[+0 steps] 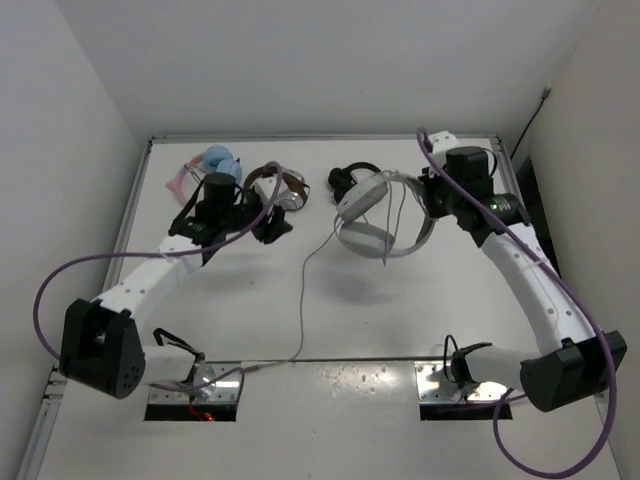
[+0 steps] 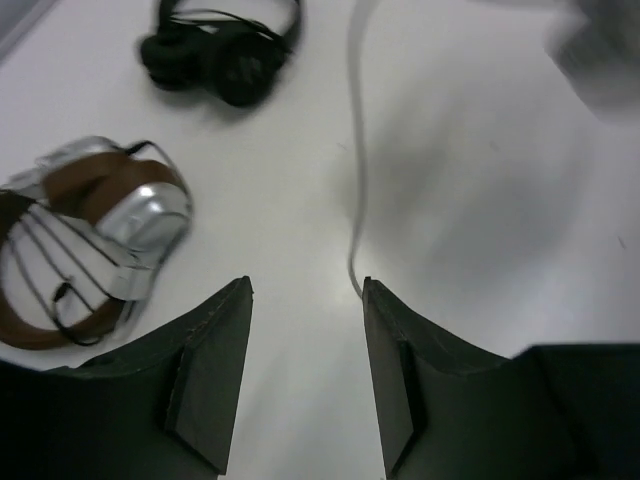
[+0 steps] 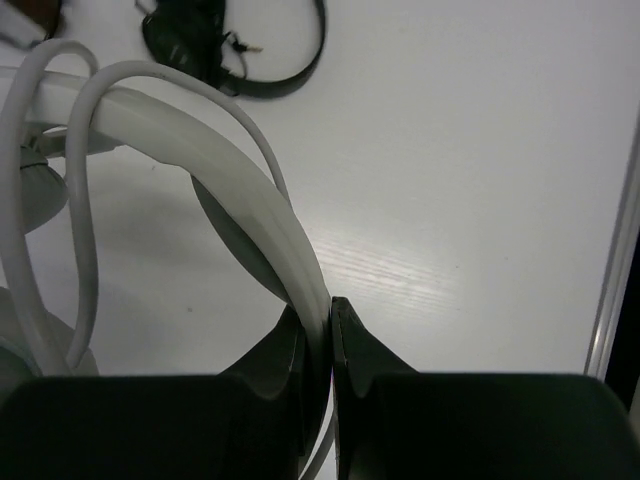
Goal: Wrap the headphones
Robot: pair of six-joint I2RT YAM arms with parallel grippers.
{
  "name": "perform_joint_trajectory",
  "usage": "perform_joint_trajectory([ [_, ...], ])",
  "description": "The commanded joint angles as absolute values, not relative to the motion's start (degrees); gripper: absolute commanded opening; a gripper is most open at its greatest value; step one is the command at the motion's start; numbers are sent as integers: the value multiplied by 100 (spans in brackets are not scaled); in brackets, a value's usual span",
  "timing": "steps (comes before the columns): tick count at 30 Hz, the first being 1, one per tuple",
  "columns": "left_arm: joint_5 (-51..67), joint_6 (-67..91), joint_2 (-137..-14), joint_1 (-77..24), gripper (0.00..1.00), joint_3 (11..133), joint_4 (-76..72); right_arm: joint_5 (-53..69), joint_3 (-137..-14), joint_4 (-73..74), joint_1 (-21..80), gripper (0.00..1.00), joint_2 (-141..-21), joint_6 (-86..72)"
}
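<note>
White tabletop (image 1: 380, 330), top view. The headphones (image 1: 375, 215), big white over-ear pair, sit at about 1 o'clock from the tabletop centre, headband arcing toward 3 o'clock. They cast a shadow on the surface toward 7 o'clock, so at least part of them looks raised.

The right tool (image 1: 432, 195) is at their 3 o'clock side. In the right wrist view the right tool (image 3: 330, 310) is clenched on the white headband (image 3: 250, 190), which runs out from between the two fingers toward 10 o'clock. Pale loops of cable (image 3: 80, 200) lie over the headband at 9 o'clock in that view.

In the top view the thin grey cable (image 1: 302, 290) drops from the headphones toward 7 o'clock and ends near the front edge, by the left arm's base.

The left tool (image 1: 265, 222) is at 10 o'clock from centre. In the left wrist view the left tool (image 2: 305, 290) is released, fingers apart, nothing gripped. The cable (image 2: 355, 180) lies on the tabletop beyond the gap and runs up to 12 o'clock, blurred.

A brown-and-silver pair (image 1: 278, 185) sits at 11 o'clock, just beside the left tool; in the left wrist view it (image 2: 90, 235) is at 9 o'clock. A small black pair (image 1: 350, 178) is at 12 o'clock, close behind the white one. A blue and pink item (image 1: 218, 160) is at the far 10 o'clock corner; can't tell what it is.
</note>
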State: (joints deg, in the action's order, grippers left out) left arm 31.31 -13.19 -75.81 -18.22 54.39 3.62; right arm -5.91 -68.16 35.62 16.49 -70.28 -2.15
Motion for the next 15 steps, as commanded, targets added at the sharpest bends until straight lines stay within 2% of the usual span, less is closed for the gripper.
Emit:
perform_joint_trajectory([
  [1,4358,-2606,-6804,-1828,54,5021,1755,-710,-7435,3173,1345,0,-7031,-904],
  [3,4412,-3179,-6409,-1898,54,4835,2727,-773,-7515,3173,1179,0,-7084,-1133],
  [9,3859,-4701,-5424,-2495,54,3929,3945,-1134,-7708,3111,993,0,-7146,-1502],
  [15,3349,-5282,-5729,-3348,54,3710,4807,-1134,-7813,3111,993,0,-7198,-1503],
])
